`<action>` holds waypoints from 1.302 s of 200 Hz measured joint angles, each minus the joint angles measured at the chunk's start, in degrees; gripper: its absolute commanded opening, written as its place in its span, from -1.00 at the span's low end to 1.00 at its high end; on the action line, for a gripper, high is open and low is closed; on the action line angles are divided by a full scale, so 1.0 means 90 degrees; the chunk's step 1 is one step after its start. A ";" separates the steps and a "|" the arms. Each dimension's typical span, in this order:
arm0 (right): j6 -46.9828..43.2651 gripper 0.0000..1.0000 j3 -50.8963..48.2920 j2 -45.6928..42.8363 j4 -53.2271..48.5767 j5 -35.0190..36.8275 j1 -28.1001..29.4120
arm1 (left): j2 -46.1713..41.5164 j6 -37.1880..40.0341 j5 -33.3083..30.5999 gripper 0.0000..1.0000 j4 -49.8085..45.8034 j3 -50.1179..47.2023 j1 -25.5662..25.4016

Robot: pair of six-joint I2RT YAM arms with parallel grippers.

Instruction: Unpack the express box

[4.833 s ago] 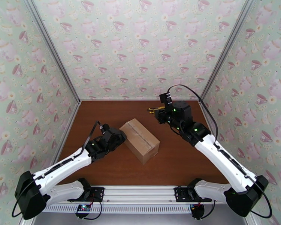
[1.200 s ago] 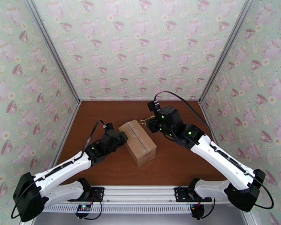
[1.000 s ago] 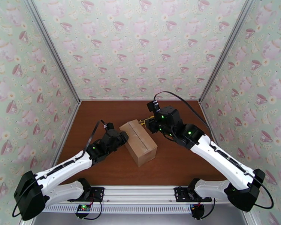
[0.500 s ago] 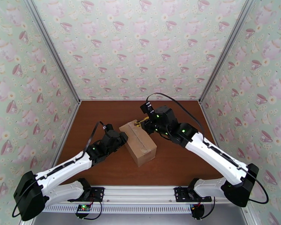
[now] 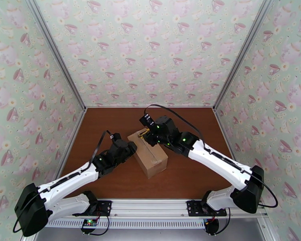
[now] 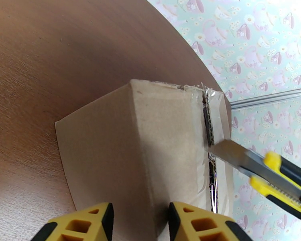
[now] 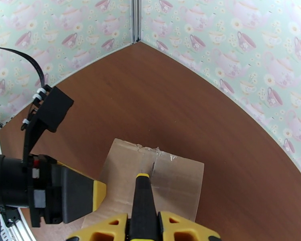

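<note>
Depth control matters: the right tool (image 7: 143, 227) pinches a utility knife (image 6: 267, 171), tip on the tape seam (image 6: 208, 129) of the express box (image 5: 150, 155) mid-desk (image 5: 190, 173). The left tool (image 6: 140, 221), clamped on its corner, should brace while the cut runs shallow.

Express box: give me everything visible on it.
The express box is a small plain brown cardboard carton, flaps closed, with clear tape along the top seam, crinkled and ragged at one end. It sits flat, skewed, on the brown table. The utility knife blade, held by the right claw, touches the seam; the left claw straddles a top edge.
</note>
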 measured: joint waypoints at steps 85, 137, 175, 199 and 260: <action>-0.0330 -1.00 0.0085 0.0182 0.0172 0.0226 0.0119 | -0.0097 -0.0046 -0.0109 -0.16 -0.0134 -0.0012 0.0002; -0.0393 -1.00 0.0095 0.0192 0.0221 0.0306 0.0175 | -0.0138 -0.0046 -0.0153 -0.16 -0.0199 -0.0015 0.0002; -0.0393 -1.00 0.0095 0.0192 0.0236 0.0311 0.0177 | -0.0138 -0.0046 -0.0168 -0.17 -0.0199 -0.0012 0.0002; -0.0393 -1.00 0.0095 0.0189 0.0240 0.0328 0.0177 | -0.0126 -0.0044 -0.0170 -0.17 -0.0194 -0.0012 0.0000; -0.0401 -1.00 0.0095 -0.0022 0.0457 0.0576 0.0151 | -0.0012 -0.0036 -0.0267 -0.18 -0.0248 0.0095 0.0000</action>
